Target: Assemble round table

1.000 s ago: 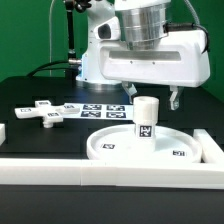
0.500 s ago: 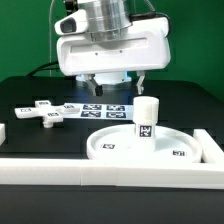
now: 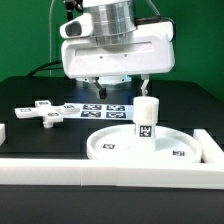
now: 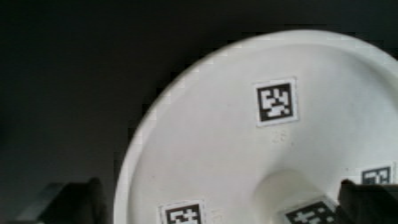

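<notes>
The large rimmed round disc (image 3: 118, 146) lies flat at the front centre. The short cylindrical post (image 3: 146, 118) stands upright on it, tag facing the camera. The small cross-shaped foot (image 3: 42, 112) lies loose on the black table at the exterior view's left. My gripper (image 3: 122, 88) hangs open and empty above the far edge of the disc, up and to the exterior view's left of the post, touching nothing. In the wrist view the disc (image 4: 222, 140) fills much of the frame, the post (image 4: 338, 195) shows blurred near one dark finger, and the gripper (image 4: 222, 208) holds nothing.
The marker board (image 3: 100, 109) lies flat behind the disc, under the gripper. White straight rails frame the work area at the front (image 3: 100, 172), the exterior view's right (image 3: 211, 147) and left (image 3: 3, 131). A green wall stands behind.
The gripper has swung from above the post toward the exterior view's left, then edged slightly back right. Post, disc and foot have not moved.
</notes>
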You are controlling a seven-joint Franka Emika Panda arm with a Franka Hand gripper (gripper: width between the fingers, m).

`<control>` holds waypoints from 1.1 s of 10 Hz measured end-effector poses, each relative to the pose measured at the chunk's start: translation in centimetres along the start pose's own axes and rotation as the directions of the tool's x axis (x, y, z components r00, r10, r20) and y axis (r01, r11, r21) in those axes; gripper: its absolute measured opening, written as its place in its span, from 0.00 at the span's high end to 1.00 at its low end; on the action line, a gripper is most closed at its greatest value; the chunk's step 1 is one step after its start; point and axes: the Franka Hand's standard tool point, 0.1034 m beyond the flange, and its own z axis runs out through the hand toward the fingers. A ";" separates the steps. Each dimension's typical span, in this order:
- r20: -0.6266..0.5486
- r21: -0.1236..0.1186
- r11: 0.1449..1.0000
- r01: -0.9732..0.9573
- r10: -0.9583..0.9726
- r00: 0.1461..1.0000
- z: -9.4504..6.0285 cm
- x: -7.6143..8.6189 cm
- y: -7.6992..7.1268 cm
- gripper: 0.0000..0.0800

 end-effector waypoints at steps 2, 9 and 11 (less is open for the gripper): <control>-0.006 -0.010 0.999 0.043 -0.043 0.999 -0.5 -0.7 4.1 0.19; -0.017 -0.017 0.999 0.039 -0.039 0.999 -0.7 -0.6 7.9 0.19; -0.026 -0.076 0.996 -0.044 0.042 0.999 -0.7 0.0 8.2 0.19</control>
